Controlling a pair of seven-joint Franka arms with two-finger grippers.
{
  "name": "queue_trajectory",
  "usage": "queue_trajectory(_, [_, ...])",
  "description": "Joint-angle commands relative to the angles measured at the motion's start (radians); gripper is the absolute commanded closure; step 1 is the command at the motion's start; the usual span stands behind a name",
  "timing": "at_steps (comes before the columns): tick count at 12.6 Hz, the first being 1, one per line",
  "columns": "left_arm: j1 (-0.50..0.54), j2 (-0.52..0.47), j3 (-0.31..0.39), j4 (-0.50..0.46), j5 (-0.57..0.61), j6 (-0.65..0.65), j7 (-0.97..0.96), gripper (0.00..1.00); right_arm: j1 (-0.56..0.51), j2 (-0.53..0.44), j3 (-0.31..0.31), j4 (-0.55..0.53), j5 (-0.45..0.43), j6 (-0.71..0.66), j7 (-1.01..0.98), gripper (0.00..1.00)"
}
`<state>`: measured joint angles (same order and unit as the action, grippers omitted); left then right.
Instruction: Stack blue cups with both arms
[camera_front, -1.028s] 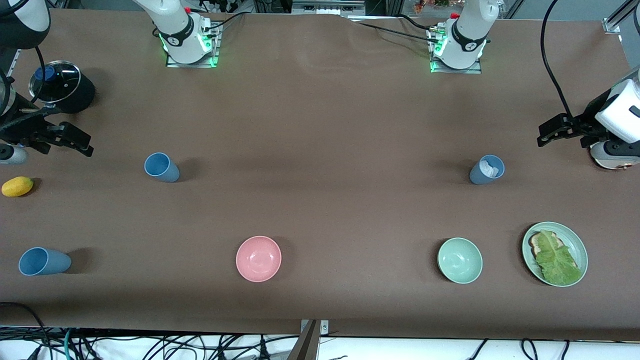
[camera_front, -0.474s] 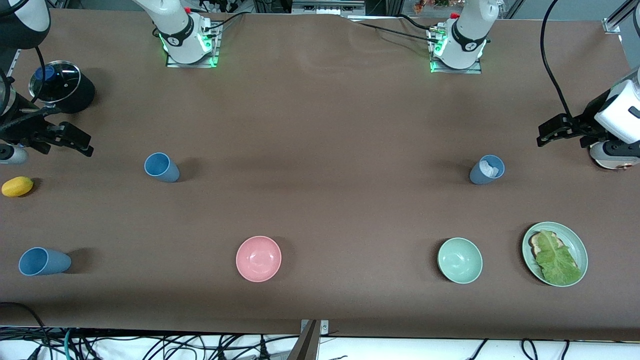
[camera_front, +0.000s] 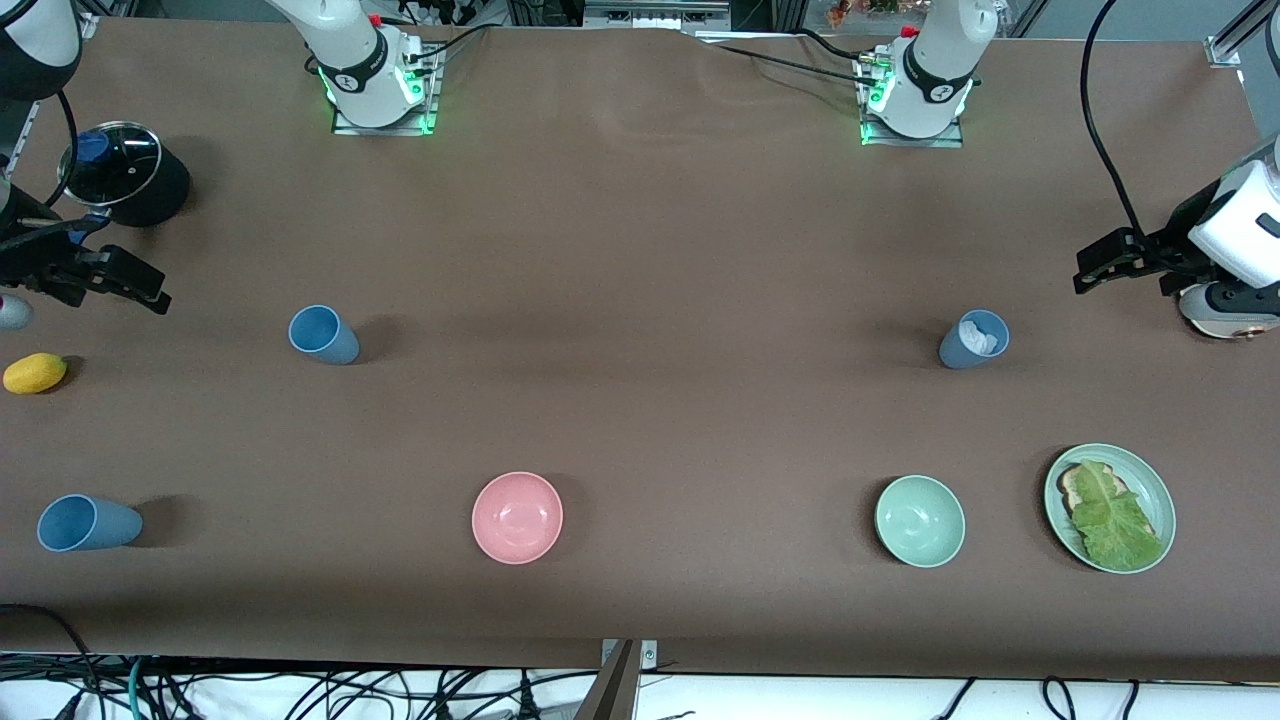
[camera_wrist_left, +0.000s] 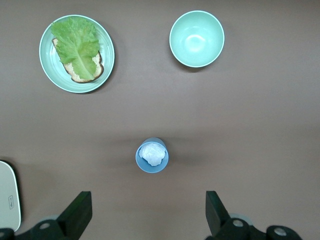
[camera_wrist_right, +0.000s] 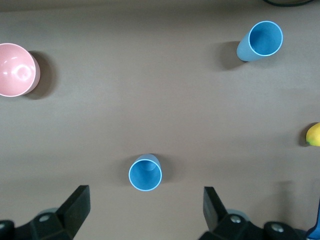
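Tabletop (camera_front: 640, 250) brown, matte | cables (camera_front: 300, 690) along near edge

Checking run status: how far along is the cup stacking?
Nothing is stacked yet. Three blue cups stand apart on the table: one and another toward the right arm's end, a third, holding something white, toward the left arm's. Both pincers, left and right, are open and empty. All grasping and stacking remains.

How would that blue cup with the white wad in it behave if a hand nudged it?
The blue cup looks like thin, smooth plastic, so probably light and slippery. It stands upright and taller than wide, so a high push might tip it; tapered, it would likely roll in a curve. The white wad might spill.
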<state>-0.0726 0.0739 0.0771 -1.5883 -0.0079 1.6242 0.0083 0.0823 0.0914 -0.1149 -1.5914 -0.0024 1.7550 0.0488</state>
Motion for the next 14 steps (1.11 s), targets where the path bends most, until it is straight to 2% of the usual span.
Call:
queue_trajectory(1, [-0.007,-0.006,0.007,-0.007,-0.017,0.016,0.024,0.00,-0.012,0.016,0.011,0.024,-0.001,-0.009,0.011,0.00])
queue_trajectory(14, [-0.009,0.001,0.007,-0.004,-0.018,0.026,0.027,0.00,-0.013,0.017,0.011,0.027,0.018,0.017,0.011,0.00])
